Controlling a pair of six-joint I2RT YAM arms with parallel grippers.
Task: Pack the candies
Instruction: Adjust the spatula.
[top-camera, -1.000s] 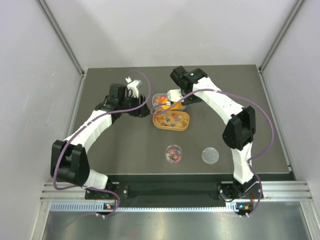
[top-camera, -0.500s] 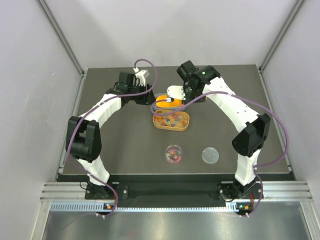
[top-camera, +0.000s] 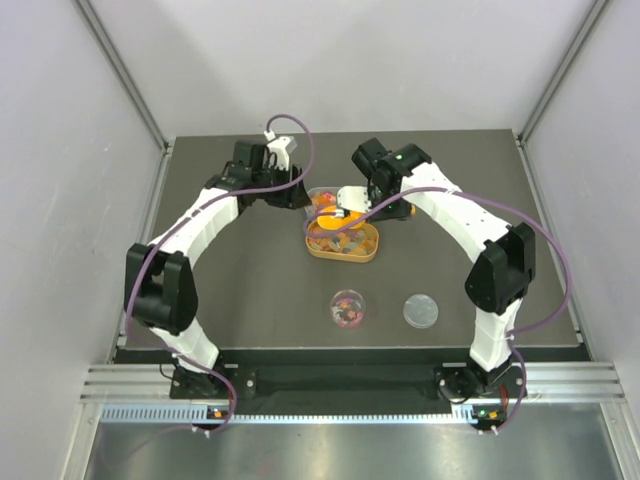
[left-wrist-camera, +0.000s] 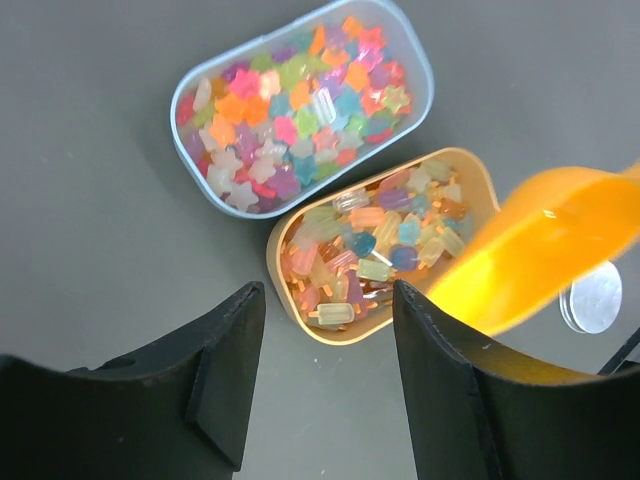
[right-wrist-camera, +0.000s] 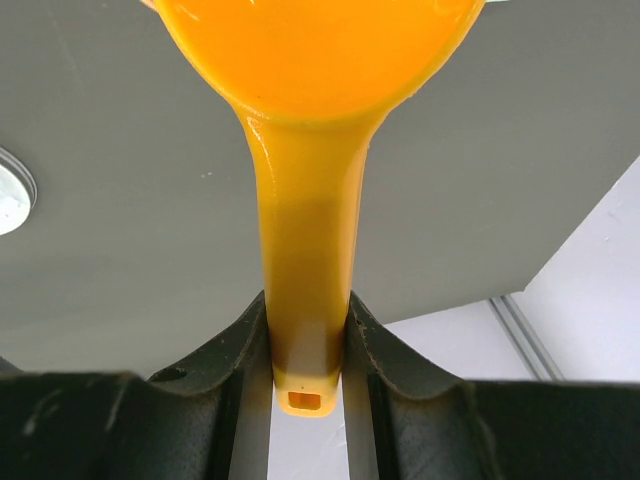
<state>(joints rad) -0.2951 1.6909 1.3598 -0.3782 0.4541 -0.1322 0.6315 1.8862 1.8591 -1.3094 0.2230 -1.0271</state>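
The right gripper (right-wrist-camera: 305, 325) is clamped narrow on the handle of the orange scoop (right-wrist-camera: 300, 220). It carries the bowl over two tubs near the middle of the table's (top-camera: 230, 290) far half, presumably for scooping. The candies (left-wrist-camera: 300, 105) fill the clear tub (left-wrist-camera: 427, 75) and the orange tub (left-wrist-camera: 274, 262). A few lie in the round cup (top-camera: 332, 303) nearer the front edge. The left gripper (left-wrist-camera: 325, 300) hangs above, jaws parted on nothing, likely ready to steady a tub.

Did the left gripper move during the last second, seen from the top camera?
Yes. The left gripper went toward the far edge of the table and slightly right, and is now beside the clear box.
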